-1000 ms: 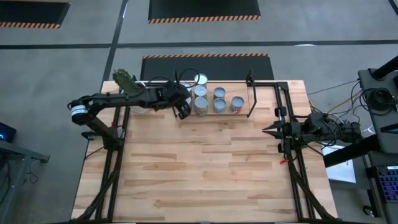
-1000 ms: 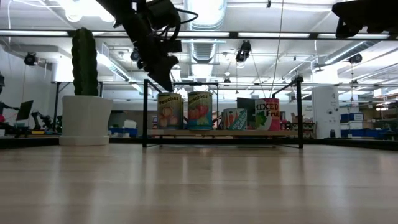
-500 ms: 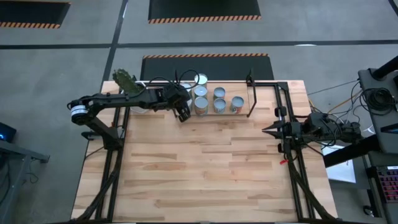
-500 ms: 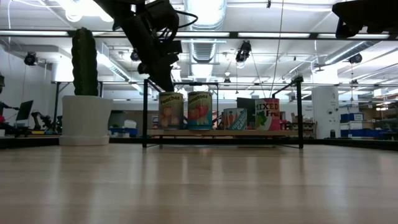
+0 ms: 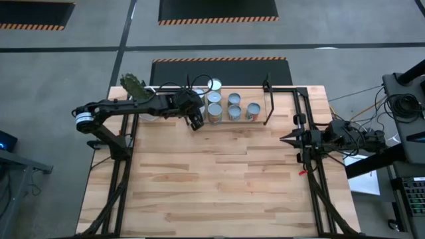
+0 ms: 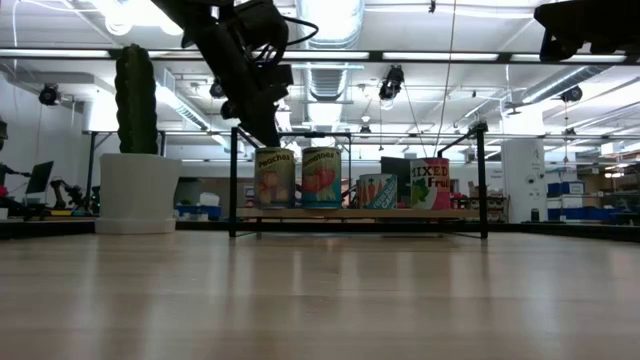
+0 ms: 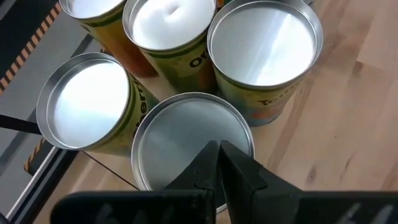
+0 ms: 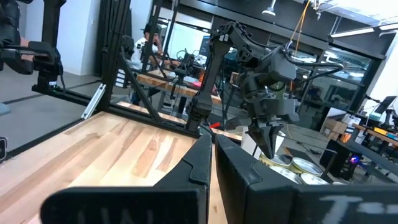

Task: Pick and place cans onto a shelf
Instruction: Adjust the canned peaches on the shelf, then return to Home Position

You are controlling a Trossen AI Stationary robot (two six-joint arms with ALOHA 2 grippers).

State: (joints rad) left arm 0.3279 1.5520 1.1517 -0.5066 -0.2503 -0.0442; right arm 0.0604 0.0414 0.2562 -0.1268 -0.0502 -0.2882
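The cans [image 5: 229, 106] stand in a tight cluster on the shelf [image 6: 360, 213], a low light-wood board with thin black uprights at both ends, set along the far edge of the table [image 5: 219, 179]. From above, their shiny round tops show as a group near the shelf's left end, with a bare stretch of board toward its right upright. From table height, four labelled sides stand in a row: a peaches can [image 6: 274, 178], a second can [image 6: 321, 177] touching it, a shorter can [image 6: 376, 191] and a mixed-fruit can [image 6: 430, 183].

The left gripper [image 5: 194, 122] hangs just above the left-most can of the cluster, its fingers pressed together and holding nothing. In the left wrist view the fingertips [image 7: 219, 163] meet over one silver can top [image 7: 186, 140], with four more cans packed around it.

A cactus in a white pot [image 6: 136, 190] stands on the table left of the shelf.

The right gripper [image 5: 287, 139] rests at the table's right edge, well apart from the shelf, also closed and empty.
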